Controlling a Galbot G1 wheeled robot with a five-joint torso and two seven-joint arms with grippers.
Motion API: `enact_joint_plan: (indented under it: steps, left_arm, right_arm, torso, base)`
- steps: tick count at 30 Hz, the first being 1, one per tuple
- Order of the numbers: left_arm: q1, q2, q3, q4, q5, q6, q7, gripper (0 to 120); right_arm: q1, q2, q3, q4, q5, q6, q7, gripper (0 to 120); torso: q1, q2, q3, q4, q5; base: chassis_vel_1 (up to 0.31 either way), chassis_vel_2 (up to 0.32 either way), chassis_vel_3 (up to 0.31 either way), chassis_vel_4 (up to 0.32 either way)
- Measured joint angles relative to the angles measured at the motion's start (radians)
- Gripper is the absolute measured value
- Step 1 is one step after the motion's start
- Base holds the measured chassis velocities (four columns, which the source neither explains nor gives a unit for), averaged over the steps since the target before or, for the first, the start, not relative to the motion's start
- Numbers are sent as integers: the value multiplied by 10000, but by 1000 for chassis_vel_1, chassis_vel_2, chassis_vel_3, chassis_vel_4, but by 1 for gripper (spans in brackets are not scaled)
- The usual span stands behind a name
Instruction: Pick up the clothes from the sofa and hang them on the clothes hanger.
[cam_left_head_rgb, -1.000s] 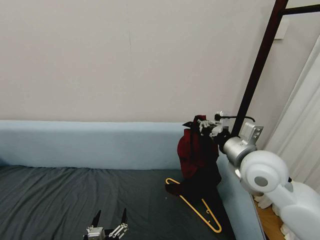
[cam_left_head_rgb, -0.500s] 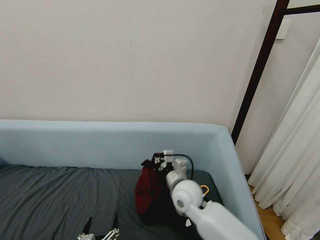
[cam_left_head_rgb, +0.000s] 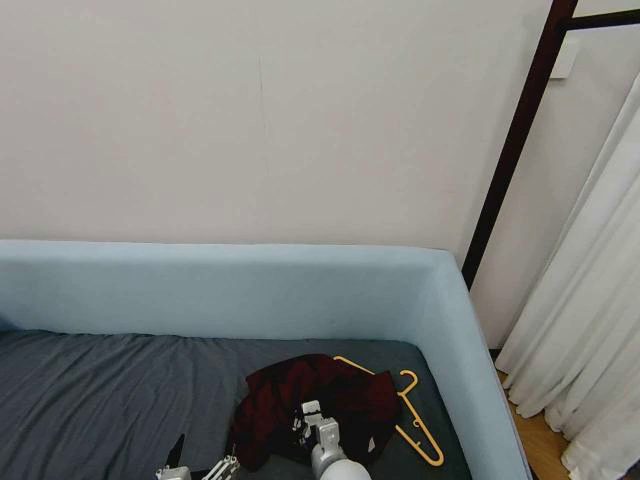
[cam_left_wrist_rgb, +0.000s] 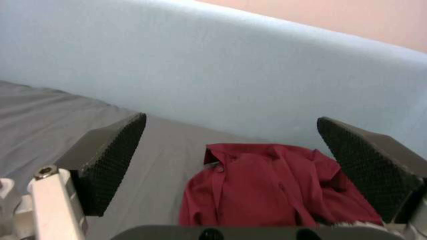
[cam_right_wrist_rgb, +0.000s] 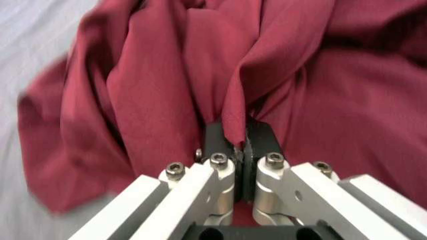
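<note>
Right hand (cam_right_wrist_rgb: 241, 139): clenched on a fold of red shirt (cam_left_head_rgb: 285, 392), lying on sofa (cam_left_head_rgb: 250, 290) against yellow hanger (cam_left_head_rgb: 418, 428). Left hand (cam_left_head_rgb: 200, 462): released, idle. Step: putdown. Next, I'd let go.

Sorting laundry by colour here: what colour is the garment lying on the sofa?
Plain dark red; the crumpled cloth garment shows best in the right wrist view.
</note>
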Motion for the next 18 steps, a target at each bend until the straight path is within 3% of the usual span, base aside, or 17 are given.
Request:
enact_joint_plan:
  steps: [14, 18]
  left_arm:
    - [-242, 73, 118, -104, -1, 307, -33, 98]
    - [-245, 115, 130, -165, -47, 376, -33, 98]
  right_arm:
    - [-1256, -1671, 831, 2866, -1020, 215, -488, 53]
    - [-1427, -1837, 1213, 3361, -873, 245, -461, 67]
  torso:
    - [-1, 0, -1, 1, 3]
    - [-1, 0, -1, 2, 3]
  base:
    - [0, 0, 0, 0]
    - [0, 0, 0, 0]
